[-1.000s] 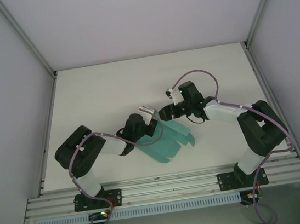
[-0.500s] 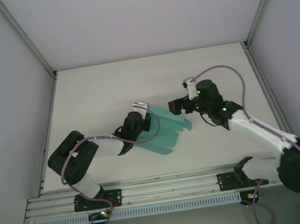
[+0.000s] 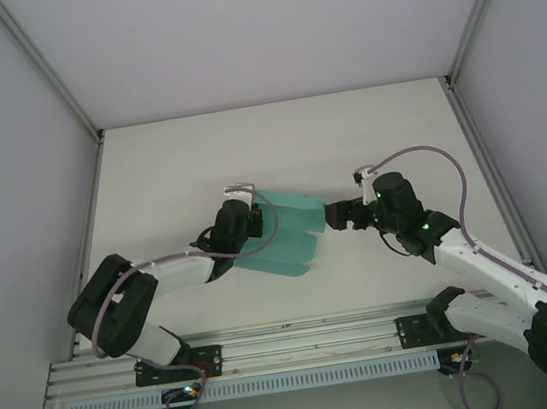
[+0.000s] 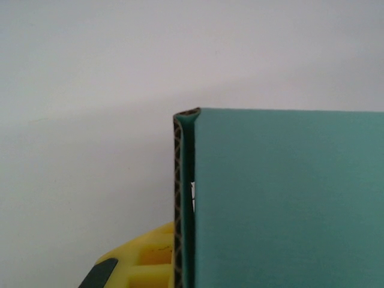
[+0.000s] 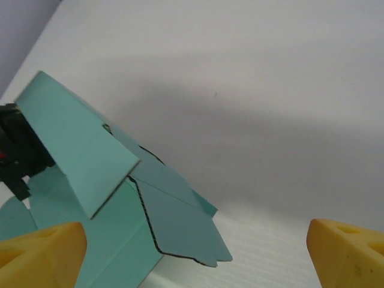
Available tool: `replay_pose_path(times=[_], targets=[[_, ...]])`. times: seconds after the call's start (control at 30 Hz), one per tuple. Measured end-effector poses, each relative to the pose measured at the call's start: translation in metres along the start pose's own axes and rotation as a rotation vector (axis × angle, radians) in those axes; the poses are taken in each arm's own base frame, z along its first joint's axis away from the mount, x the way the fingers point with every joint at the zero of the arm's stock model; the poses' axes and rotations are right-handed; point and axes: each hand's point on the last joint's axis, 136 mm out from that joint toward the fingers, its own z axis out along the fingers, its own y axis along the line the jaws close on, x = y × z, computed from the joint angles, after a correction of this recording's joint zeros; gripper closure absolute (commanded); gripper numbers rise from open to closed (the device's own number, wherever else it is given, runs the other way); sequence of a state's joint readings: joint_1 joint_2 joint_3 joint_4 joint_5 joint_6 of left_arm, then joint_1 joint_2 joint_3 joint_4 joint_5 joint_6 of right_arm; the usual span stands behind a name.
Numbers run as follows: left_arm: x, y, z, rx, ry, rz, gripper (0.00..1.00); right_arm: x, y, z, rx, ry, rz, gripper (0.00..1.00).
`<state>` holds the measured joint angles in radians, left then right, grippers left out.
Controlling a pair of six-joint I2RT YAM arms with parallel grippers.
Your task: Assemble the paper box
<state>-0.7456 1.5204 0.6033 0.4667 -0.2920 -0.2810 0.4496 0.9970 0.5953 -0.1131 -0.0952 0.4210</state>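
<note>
From above, the left arm (image 3: 152,276) reaches from the near left corner of the white worktop (image 3: 276,144) toward the middle. The left hand (image 3: 246,208) sits at the far left corner of the paper box (image 3: 287,233) and is clenched on the card there. In the left wrist view, the teal card (image 4: 288,198) covers the right half of the picture. Its folded left edge stands upright and shows the wavy core. One yellow finger pad (image 4: 147,267) is pressed against that edge from the left.

The paper box lies about mid-worktop, between the two hands, and is only partly folded. A long panel along its far side is lifted off the surface, while the rest spreads flat toward the near edge. In the right wrist view, the raised panel (image 5: 78,144) slopes up to the left. Below it, cut flaps lie on the worktop with their pointed tips toward the right.

The right hand (image 3: 336,215) is just beside the right end of the raised panel. I cannot tell whether they touch. It is released, with its yellow fingertips (image 5: 36,252) spread wide and nothing gripped between them (image 5: 195,255). The right arm (image 3: 483,263) stretches back to the near right, with a purple cable (image 3: 418,152) looping over it.
</note>
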Motion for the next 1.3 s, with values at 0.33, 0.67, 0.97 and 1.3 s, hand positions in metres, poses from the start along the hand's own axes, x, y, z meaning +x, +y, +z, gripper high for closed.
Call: replay_pose_path(times=[0.33, 0.67, 0.97, 1.3], targets=[[0.002, -0.006, 0.0, 0.142, 0.035, -0.037, 1.0, -0.013, -0.03, 0.01, 0.087, -0.044, 0.092, 0.12], [0.015, -0.004, -0.007, 0.169, 0.072, -0.029, 1.0, -0.02, -0.012, 0.04, -0.034, -0.006, 0.064, 0.1], [0.003, 0.003, -0.008, 0.125, 0.045, -0.061, 1.0, -0.037, 0.01, 0.011, -0.106, -0.08, -0.006, 0.05], [0.0, 0.002, -0.008, 0.115, 0.036, -0.062, 1.0, -0.036, 0.022, 0.001, -0.155, -0.094, -0.029, 0.04]])
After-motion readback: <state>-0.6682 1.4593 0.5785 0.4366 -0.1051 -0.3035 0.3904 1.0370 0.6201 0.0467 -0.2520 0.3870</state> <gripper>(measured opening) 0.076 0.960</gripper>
